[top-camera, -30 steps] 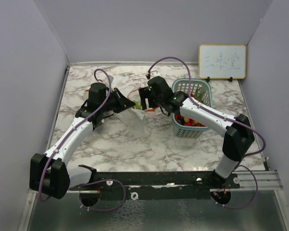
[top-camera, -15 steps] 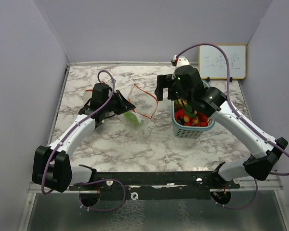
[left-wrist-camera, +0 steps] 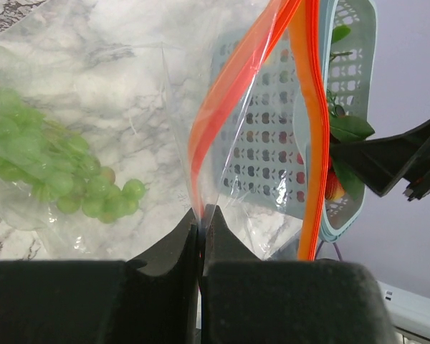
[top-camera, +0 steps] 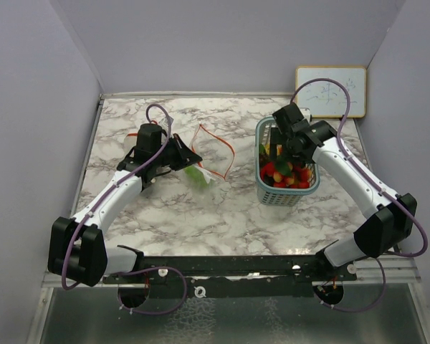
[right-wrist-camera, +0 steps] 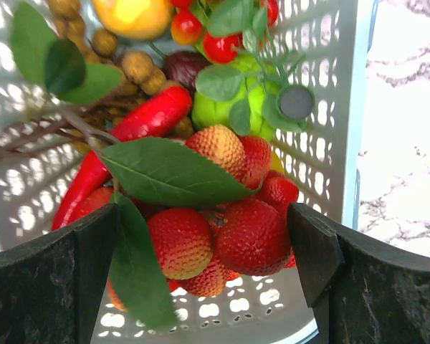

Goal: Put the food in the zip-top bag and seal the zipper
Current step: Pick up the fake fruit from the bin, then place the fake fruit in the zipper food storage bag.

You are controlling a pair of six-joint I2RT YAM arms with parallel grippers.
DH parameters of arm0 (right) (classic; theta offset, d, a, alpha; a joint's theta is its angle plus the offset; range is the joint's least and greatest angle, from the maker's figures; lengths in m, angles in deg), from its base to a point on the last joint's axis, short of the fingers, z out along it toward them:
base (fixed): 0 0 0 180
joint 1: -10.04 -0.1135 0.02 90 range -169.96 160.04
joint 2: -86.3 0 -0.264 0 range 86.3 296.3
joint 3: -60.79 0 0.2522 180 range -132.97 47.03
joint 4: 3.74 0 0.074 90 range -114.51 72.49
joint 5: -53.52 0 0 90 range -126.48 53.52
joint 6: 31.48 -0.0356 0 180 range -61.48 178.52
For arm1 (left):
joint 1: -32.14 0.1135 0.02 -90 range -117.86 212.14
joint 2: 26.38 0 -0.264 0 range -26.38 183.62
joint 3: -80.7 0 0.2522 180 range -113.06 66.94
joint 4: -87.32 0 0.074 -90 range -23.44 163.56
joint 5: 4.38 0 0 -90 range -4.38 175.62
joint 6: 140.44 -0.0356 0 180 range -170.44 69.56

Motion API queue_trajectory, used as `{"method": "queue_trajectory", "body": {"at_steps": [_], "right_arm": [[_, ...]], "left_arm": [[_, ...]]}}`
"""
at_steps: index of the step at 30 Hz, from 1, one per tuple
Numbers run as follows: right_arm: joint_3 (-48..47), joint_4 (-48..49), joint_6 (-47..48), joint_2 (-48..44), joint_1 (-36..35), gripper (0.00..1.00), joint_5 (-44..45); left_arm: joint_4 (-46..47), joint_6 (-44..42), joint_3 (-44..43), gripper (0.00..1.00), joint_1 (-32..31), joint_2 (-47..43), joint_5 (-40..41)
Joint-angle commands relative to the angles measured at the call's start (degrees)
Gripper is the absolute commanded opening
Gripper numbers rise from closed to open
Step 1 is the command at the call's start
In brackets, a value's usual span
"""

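Food (top-camera: 283, 174) lies mostly in the basket (top-camera: 287, 197), right of centre in the overhead view, while one green grape bunch (left-wrist-camera: 50, 172) is already seen inside the bag (top-camera: 213, 163), on the bench (top-camera: 201, 215) left of centre. The bag's edge at the zipper (left-wrist-camera: 309, 129) is pinched in the closed left claw (left-wrist-camera: 201, 218), so the mouth stands lifted. The right claw (right-wrist-camera: 201, 244) is held wide open over the basket, gripping nothing. A single top piece should probably be chosen and straddled clear of the leaves (right-wrist-camera: 172, 172), with the mouth held up until it is dropped in. Counted: one bag, one basket, one bunch bagged; in the right wrist view about six red pitted fruits (right-wrist-camera: 251, 236), seemingly one red chilli (right-wrist-camera: 150, 115), one yellow piece (right-wrist-camera: 132, 14), one green piece (right-wrist-camera: 215, 111), one brown bunch (right-wrist-camera: 129, 64); more may be hidden beneath.
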Motion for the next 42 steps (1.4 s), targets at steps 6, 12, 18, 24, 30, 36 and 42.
{"method": "queue_trajectory", "body": {"at_steps": [6,12,18,24,30,36,42], "right_arm": [[9.5,2.1,-1.2,-1.2,0.0,0.86,-5.2],[6.1,1.4,0.6,-1.6,0.0,0.2,-3.8],[-6.7,-1.8,4.3,-1.7,0.0,0.02,-2.3],[-18.0,3.2,11.9,-3.8,0.0,0.02,-14.2],[-15.1,21.3,13.8,-9.5,0.0,0.02,-39.1],[-4.8,47.0,2.8,-11.3,0.0,0.02,-65.4],[8.6,76.9,-12.3,-8.4,-0.1,0.02,-72.3]], "left_arm": [[1.3,-1.3,0.4,0.0,0.3,0.8,-1.9],[1.0,-1.5,0.2,0.0,0.5,1.0,-1.8],[0.7,-1.7,0.1,0.0,0.5,0.5,-1.9],[0.6,-1.7,0.6,0.0,0.7,-0.1,-1.9],[0.5,-1.7,0.3,0.0,0.8,-0.3,-1.9],[0.3,-1.9,0.0,0.0,0.9,-0.3,-1.9],[0.2,-1.7,0.0,0.0,0.9,-0.9,-2.6]]}}
